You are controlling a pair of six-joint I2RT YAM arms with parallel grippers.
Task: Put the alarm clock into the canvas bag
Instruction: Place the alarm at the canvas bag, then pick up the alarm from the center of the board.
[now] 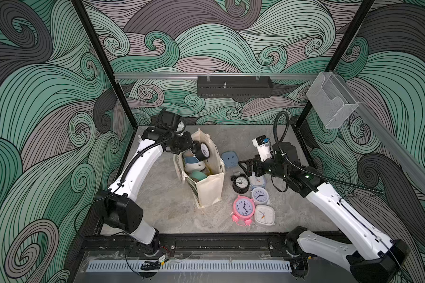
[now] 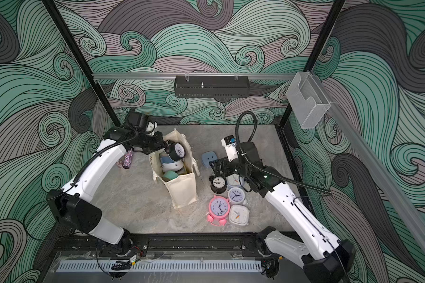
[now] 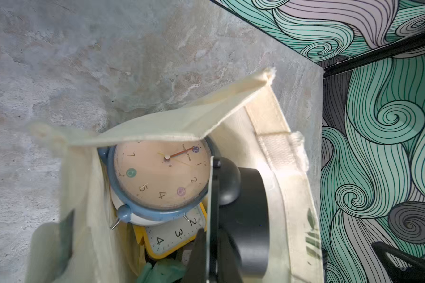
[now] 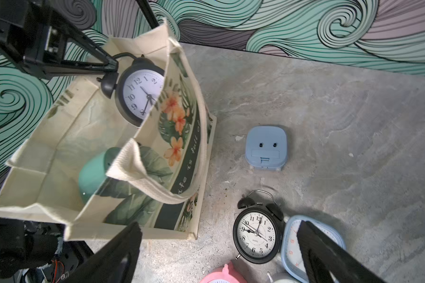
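Observation:
My left gripper [image 1: 193, 149] is shut on the thin top handle of a black twin-bell alarm clock [image 1: 203, 150] [image 2: 178, 150]. The clock hangs in the open mouth of the canvas bag [image 1: 207, 191] [image 2: 183, 193], its white face [image 4: 140, 95] half behind the printed front wall [image 4: 177, 137]. In the left wrist view the black clock body [image 3: 250, 220] hangs beside the closed fingers [image 3: 199, 254]. My right gripper [image 4: 220, 226] stands wide open and empty to the bag's right, high over a second black alarm clock [image 4: 257, 235] [image 1: 241, 182] on the table.
Inside the bag lie a blue-rimmed clock [image 3: 162, 171], a yellow one [image 3: 172, 235] and a teal one [image 4: 93, 171]. To the bag's right lie a pink clock [image 1: 244, 208], a white square one [image 1: 264, 215], a pale blue round one [image 1: 260, 195] and a blue one face down [image 1: 230, 159]. A glittery tube [image 2: 128, 159] lies by the left arm.

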